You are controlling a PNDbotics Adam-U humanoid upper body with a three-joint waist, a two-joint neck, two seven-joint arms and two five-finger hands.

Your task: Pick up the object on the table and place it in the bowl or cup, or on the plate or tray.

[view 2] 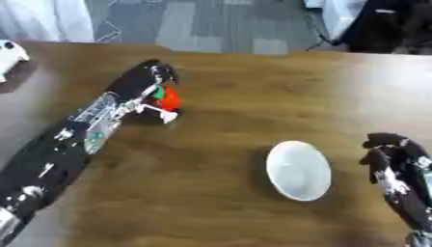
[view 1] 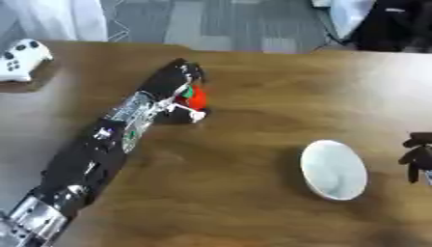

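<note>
Brown table [view 1: 253,87] fills the view, grey floor beyond. Left hand [view 1: 179,77] reaches across it, fingers curled round a red object [view 1: 196,98] with a green bit, resting on the table. White bowl [view 2: 297,170] sits well apart, right hand [view 2: 392,161] beside it, fingers relaxed toward it. White controller [view 1: 19,59] lies far left.

Brown wooden table [view 1: 278,82], grey patterned floor [view 1: 211,21], white curtain [view 1: 59,19]
</note>
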